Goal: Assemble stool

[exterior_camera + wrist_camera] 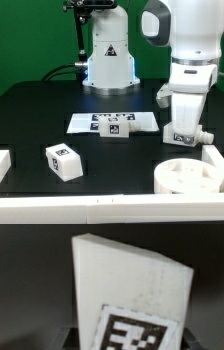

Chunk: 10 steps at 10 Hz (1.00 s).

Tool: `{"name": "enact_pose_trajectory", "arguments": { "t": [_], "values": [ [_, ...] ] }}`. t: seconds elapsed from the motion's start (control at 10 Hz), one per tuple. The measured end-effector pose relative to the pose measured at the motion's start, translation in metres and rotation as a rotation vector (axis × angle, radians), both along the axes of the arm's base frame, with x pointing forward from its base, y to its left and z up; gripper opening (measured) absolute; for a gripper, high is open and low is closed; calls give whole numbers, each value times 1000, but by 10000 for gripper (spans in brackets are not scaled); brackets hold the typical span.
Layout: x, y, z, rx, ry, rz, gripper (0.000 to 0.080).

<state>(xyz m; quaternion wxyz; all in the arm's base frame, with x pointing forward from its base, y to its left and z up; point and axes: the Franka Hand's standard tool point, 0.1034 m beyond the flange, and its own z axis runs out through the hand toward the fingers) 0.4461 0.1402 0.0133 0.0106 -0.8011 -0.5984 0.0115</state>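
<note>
**Item 1. Gripper** (187, 134): 2-finger gripper on the white robot arm, at the exterior view's right, pointing down close over the black table (30, 115). The jaws stand narrow and are clamped on item 2.

**Item 2. Held leg** (128, 283): chunky white plastic block leg of the stool. It carries 1 black-and-white square tag (135, 331) on the face turned to the wrist camera. In the wrist view it sits between the fingers and leans a little. In the exterior view the gripper hides most of it, so whether its lower end touches the table cannot be told.

**Item 3. Seat disc** (188, 178): shallow round white plastic disc with sockets. It lies flat on the table at the near corner on the exterior view's right, just in front of the gripper.

**Item 4. Loose leg** (63, 161): white plastic block with 1 tag on its upper face. It lies on the table toward the exterior view's left, well apart from the seat disc and the gripper.

**Item 5. Marker board** (112, 122): thin flat white board with several tags. It lies mid-table in front of the white robot base (108, 55).

**Item 6. White piece** (3, 160): cut off by the exterior view's left edge, probably another leg.
</note>
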Motion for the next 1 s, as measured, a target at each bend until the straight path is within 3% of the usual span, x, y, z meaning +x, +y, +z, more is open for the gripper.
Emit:
{"name": "enact_pose_trajectory", "arguments": {
  "t": [0.2, 0.6, 0.8, 1.0],
  "values": [
    [-1, -7, 2, 25, -59, 201, 320],
    [-2, -7, 0, 6, -48, 444, 321],
    [-9, -2, -3, -13, -59, 830, 321],
    [-8, -6, -3, -18, -55, 881, 321]
  ]
}}
